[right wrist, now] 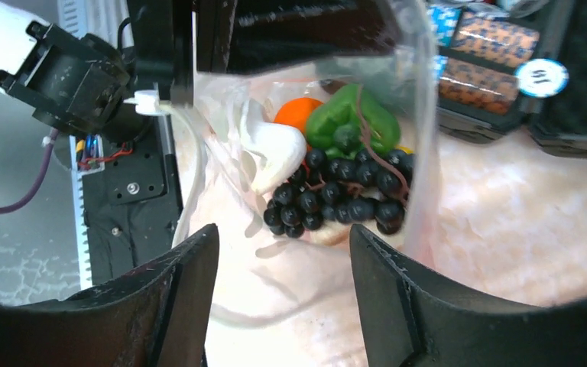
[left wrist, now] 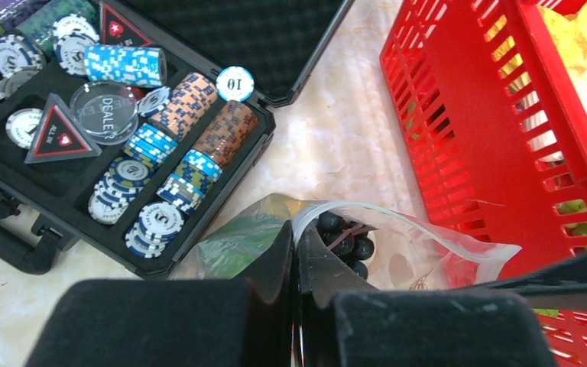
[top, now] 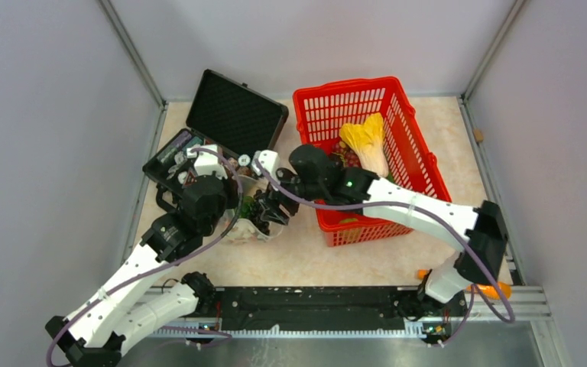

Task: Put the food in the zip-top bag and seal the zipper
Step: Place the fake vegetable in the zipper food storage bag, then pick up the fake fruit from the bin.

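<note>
**Two claws tend a loaded zip-top bag, its mouth open**

The left claw (left wrist: 296,238) pinches the rim of the clear zip-top bag (left wrist: 458,256), jaws closed on the plastic. The right claw (right wrist: 283,241) hangs at the bag's gaping mouth, jaws apart and holding nothing. Inside lie dark grapes (right wrist: 336,195), a white mushroom (right wrist: 275,153), a green pepper (right wrist: 351,122) and an orange (right wrist: 296,113). The bag rests on the table (left wrist: 336,138) between a black case (left wrist: 61,183) of poker chips (left wrist: 160,138) and a red basket (left wrist: 489,138), with a pale cabbage (top: 367,141) in the basket farther back.
</note>
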`<act>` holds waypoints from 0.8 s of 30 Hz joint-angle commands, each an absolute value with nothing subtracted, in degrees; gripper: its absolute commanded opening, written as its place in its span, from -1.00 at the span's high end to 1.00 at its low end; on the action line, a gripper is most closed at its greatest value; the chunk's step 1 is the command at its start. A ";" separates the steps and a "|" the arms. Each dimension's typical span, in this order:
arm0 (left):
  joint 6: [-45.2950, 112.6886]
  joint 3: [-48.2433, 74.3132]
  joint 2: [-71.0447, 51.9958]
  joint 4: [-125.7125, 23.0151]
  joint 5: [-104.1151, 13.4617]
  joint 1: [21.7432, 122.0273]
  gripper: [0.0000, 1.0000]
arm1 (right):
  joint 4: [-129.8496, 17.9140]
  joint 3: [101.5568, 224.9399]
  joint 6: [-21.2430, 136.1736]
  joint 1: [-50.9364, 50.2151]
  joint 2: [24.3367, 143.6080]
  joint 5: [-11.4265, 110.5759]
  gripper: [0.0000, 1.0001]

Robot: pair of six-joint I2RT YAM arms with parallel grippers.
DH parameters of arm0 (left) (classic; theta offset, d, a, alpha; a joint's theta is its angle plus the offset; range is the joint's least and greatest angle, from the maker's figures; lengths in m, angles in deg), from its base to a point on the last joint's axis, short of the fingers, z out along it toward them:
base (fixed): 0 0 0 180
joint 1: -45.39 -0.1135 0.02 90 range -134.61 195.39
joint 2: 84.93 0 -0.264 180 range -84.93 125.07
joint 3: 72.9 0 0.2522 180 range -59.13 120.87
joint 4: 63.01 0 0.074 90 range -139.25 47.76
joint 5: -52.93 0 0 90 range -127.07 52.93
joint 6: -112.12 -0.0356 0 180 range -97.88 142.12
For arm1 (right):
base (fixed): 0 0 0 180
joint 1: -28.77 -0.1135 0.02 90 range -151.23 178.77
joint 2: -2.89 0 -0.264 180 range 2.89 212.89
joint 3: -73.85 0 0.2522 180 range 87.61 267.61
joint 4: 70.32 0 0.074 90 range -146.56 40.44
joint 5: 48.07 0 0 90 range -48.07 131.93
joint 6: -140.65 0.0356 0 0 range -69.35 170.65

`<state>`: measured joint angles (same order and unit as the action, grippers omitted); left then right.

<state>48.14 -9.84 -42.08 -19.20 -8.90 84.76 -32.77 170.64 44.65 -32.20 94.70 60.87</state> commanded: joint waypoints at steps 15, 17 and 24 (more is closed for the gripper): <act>49.44 -10.26 -44.43 -21.37 -9.90 82.84 0.96 | -41.99 152.61 66.94 -9.47 70.26 28.98 -0.41; 49.29 -10.12 -44.33 -21.37 -10.07 82.78 0.96 | -35.60 154.98 66.63 -6.59 72.63 29.53 -0.43; 49.32 -10.92 -44.69 -22.01 -10.29 82.76 0.95 | -20.49 158.39 64.77 -2.28 78.15 32.99 -0.58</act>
<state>49.43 -10.40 -44.20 -18.15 -9.84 83.03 -30.35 154.62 64.80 -3.44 76.56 29.90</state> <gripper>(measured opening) 0.022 0.781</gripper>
